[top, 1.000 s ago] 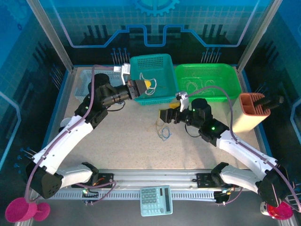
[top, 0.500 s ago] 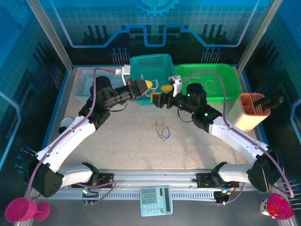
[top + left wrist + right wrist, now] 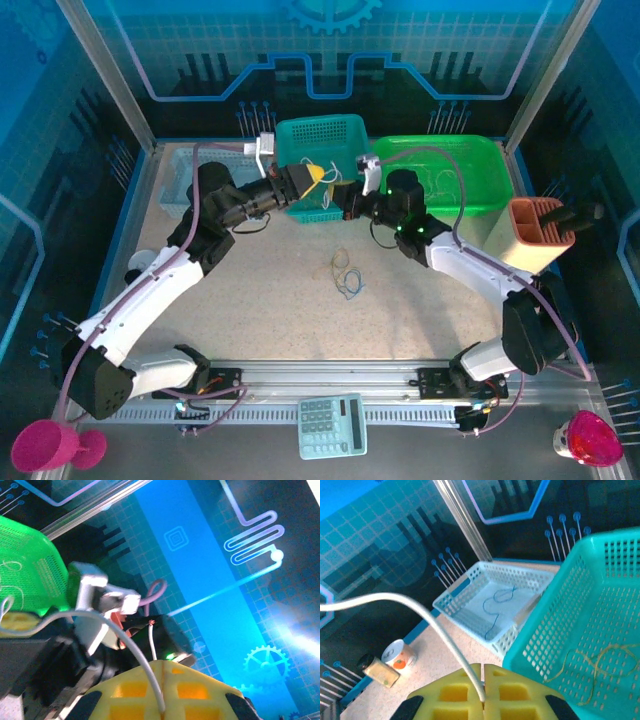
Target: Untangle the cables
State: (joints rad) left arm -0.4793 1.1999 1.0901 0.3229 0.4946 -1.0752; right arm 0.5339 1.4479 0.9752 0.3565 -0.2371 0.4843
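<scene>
So the left gripper (image 3: 163, 680) has its yellow pads pressed flat together, pinching a white cable (image 3: 135, 652) right in the seam. From there the cable bends up and off to the left, toward the other arm's wrist. Same deal on the right gripper (image 3: 483, 682): pads closed tight on the white cable, which arcs away up and to the left edge of its wrist view. From the top camera the two grippers sit near each other by the front of the teal basket (image 3: 330, 135). That basket has a thin yellow cable (image 3: 600, 662) lying in it. The pale blue basket (image 3: 470, 587) next to it holds a blue cable (image 3: 496, 602). A small tangle of cables (image 3: 346, 277) lies on the table (image 3: 270, 300), apart from both grippers.
</scene>
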